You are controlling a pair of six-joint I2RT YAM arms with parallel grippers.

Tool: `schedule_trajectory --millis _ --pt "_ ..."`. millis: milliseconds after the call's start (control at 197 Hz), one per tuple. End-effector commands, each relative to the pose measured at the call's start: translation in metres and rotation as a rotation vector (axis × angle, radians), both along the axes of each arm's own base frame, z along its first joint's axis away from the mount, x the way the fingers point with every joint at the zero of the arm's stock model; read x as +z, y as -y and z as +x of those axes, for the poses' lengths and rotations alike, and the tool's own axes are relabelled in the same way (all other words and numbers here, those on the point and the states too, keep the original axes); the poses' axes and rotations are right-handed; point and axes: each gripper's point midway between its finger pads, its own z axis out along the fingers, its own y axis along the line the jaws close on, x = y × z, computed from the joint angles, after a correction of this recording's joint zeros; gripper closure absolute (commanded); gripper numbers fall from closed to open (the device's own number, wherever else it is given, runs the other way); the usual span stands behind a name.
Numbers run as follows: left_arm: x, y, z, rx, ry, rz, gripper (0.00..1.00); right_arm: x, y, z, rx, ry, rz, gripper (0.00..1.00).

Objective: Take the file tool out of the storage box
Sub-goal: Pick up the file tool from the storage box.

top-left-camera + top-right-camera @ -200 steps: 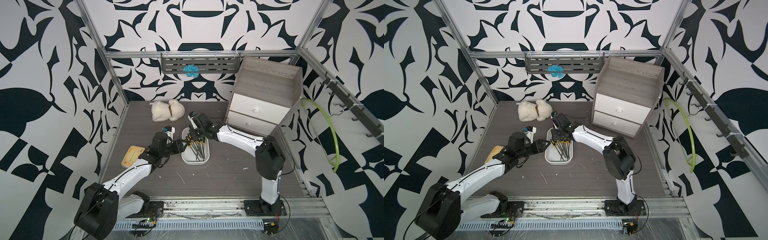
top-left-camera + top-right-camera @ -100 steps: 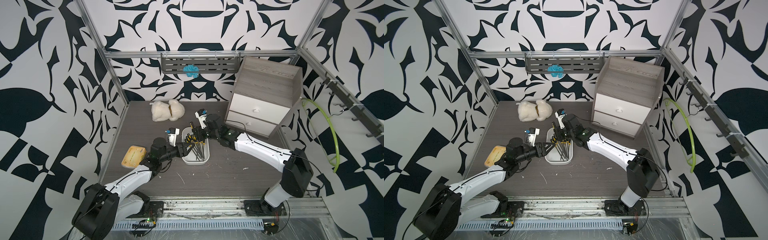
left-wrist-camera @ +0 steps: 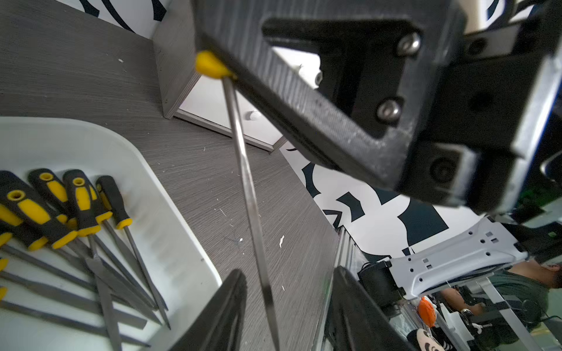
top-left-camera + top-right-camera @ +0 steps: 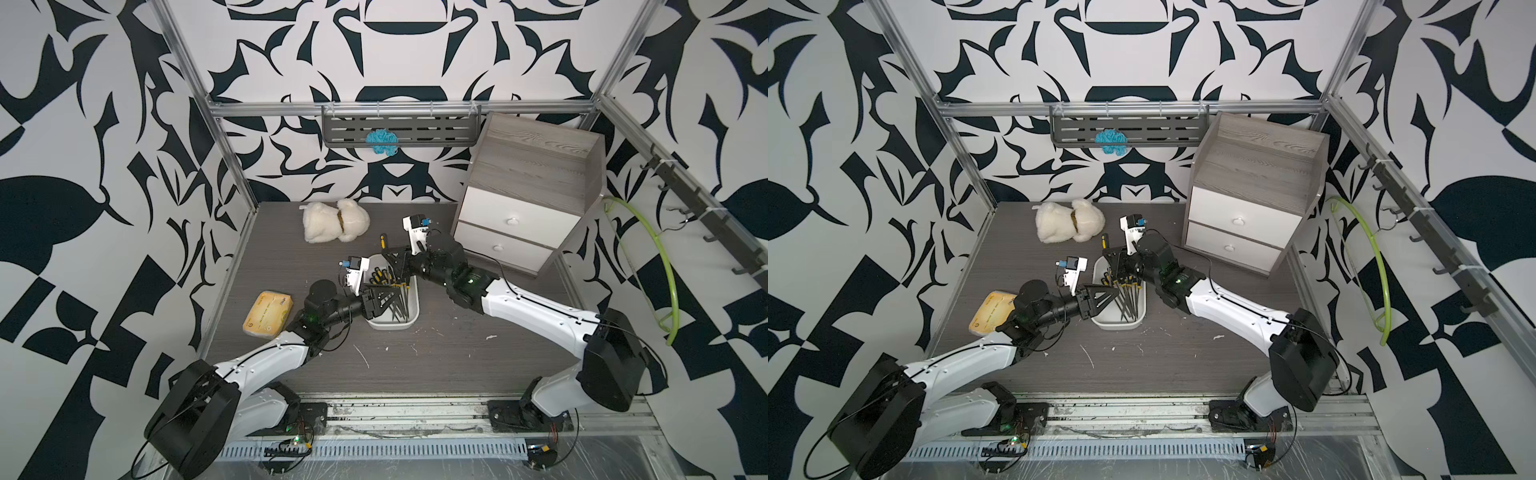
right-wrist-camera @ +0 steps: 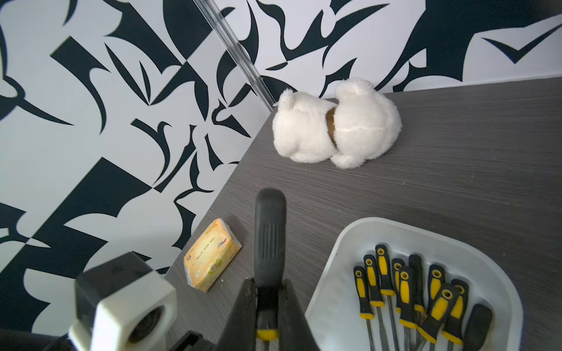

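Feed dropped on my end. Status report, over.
Right gripper shut on file tool by its handle, held up over the storage box. Left gripper open, fingers flanking the blade, no grip. Other files lie in the box; nothing blocking.

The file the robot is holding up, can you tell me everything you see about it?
The file has a black ribbed handle, a yellow collar and a long, thin grey metal blade. The right gripper pinches the handle near the collar, holding it in the air, clear of the storage box. Its blade hangs between the left gripper's open fingers, unclamped.
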Motion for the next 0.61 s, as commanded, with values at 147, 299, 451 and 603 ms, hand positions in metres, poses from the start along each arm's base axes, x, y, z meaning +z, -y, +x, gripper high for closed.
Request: schedule_trajectory --millis 147,299,451,603 --pt "0.008 -0.003 -0.003 0.01 0.027 -0.001 0.75 0.036 0.001 0.002 -0.025 0.086 0.105 0.97" --pt "0.009 -0.003 -0.002 0.008 0.025 -0.001 0.9 0.029 0.004 0.002 -0.033 0.085 0.091 0.98" --pt "0.007 -0.004 -0.002 0.018 0.021 0.007 0.99 0.025 0.006 0.001 -0.038 0.084 0.086 0.96" --pt "0.006 -0.005 -0.001 0.026 0.011 0.028 1.0 0.016 0.006 0.0 -0.032 0.066 0.072 0.8"
